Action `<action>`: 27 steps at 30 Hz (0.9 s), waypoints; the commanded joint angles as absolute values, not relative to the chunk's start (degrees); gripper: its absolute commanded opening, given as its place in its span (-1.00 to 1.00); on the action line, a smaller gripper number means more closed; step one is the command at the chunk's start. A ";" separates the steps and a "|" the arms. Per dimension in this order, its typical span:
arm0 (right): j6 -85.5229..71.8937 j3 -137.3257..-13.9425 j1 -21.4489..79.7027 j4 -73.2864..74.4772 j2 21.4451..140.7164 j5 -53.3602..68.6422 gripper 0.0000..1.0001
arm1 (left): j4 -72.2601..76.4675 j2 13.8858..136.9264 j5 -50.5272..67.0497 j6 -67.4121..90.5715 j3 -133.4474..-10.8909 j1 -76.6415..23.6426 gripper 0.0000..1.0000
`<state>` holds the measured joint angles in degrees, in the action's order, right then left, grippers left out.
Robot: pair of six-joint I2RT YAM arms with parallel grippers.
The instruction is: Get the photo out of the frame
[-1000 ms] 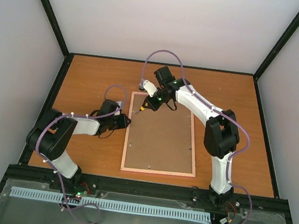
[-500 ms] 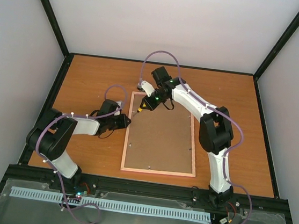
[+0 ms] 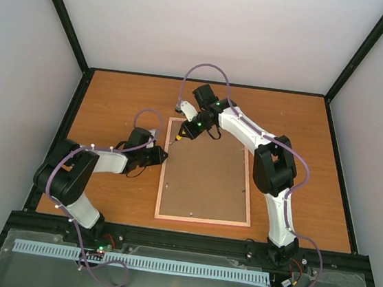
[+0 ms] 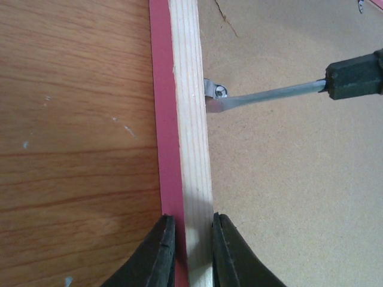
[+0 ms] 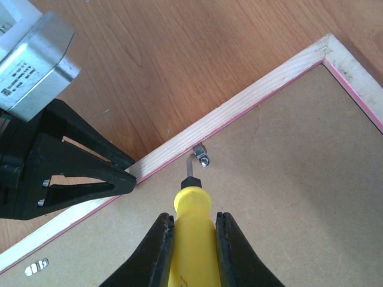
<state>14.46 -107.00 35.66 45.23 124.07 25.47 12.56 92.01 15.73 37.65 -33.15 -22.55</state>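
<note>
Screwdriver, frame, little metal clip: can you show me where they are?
screwdriver (image 5: 192,206), right wrist view, on its yellow handle.
frame (image 4: 190,119), left wrist view, on its pale wooden rail.
metal clip (image 5: 200,154), right wrist view, on the bent tab beside the screw.

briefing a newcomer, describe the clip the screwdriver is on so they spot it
Start at the frame lying face down. On its left rail, near the far corner, sits a small silver clip. Only this clip has the tip of the yellow screwdriver at it.
</note>
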 commanded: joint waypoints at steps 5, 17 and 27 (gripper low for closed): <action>12.22 -108.10 35.43 44.33 125.95 17.68 -0.94 | 12.08 91.55 17.38 37.68 -31.50 -22.76 -0.98; 11.85 -108.12 35.49 46.39 125.00 16.60 -0.95 | 12.04 91.71 17.35 37.76 -31.55 -22.76 -0.98; 12.96 -101.61 35.60 46.12 118.26 15.26 -0.94 | 11.96 91.57 17.18 37.87 -31.47 -22.76 -0.98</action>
<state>12.47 -104.38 35.73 43.88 121.56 18.96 14.31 91.53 16.40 37.91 -32.38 -22.57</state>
